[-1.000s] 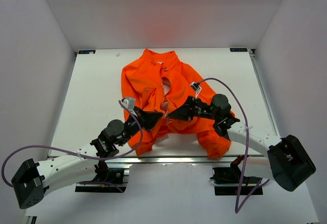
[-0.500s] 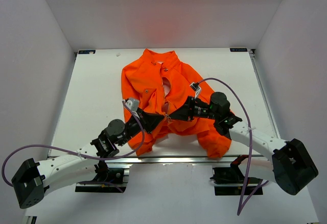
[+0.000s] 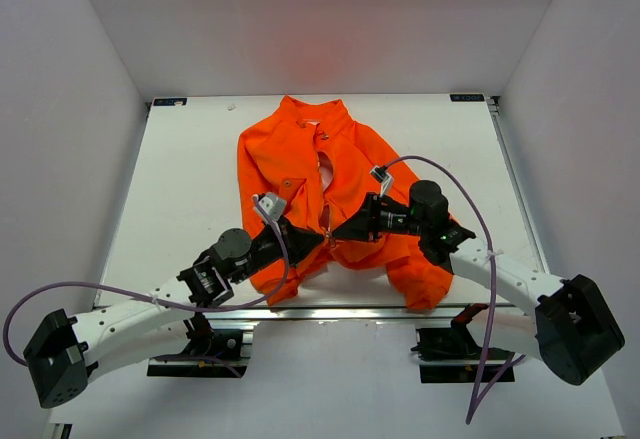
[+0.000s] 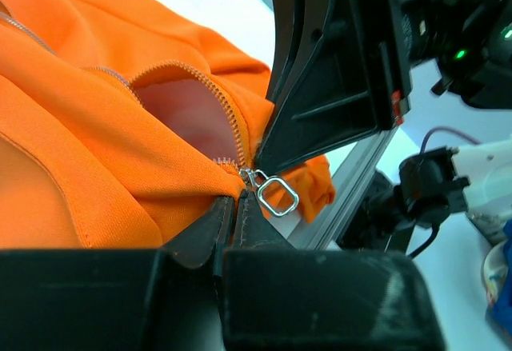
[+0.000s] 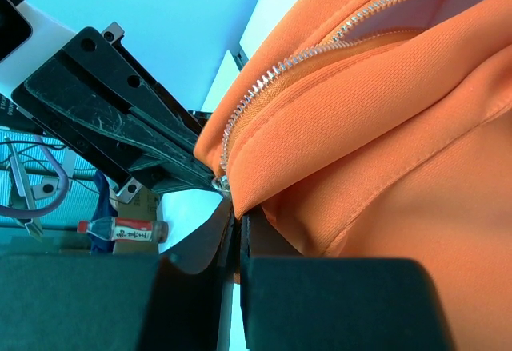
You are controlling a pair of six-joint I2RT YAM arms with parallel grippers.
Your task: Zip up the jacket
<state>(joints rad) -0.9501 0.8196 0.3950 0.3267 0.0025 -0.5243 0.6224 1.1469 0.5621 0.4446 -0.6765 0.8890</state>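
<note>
The orange jacket [image 3: 300,164] lies on the white table [image 3: 180,189], collar at the far side, front partly open with pink lining showing. My left gripper [image 3: 318,242] and right gripper [image 3: 340,235] meet tip to tip at the bottom of the front zipper. In the left wrist view the left gripper [image 4: 235,207] is shut on the jacket's hem just under the metal zipper slider and ring pull [image 4: 277,194]. In the right wrist view the right gripper [image 5: 238,211] is shut on the opposite fabric edge beside the zipper teeth [image 5: 264,87].
The aluminium rail [image 3: 330,309] runs along the table's near edge, just below the jacket's hem. The right arm's purple cable [image 3: 455,184] loops over the jacket's right sleeve. A bottle [image 5: 120,229] lies off the table in the right wrist view.
Both grippers have moved a little toward the near edge together, pulling the zipper's bottom end with them. Both stay shut on the fabric.
</note>
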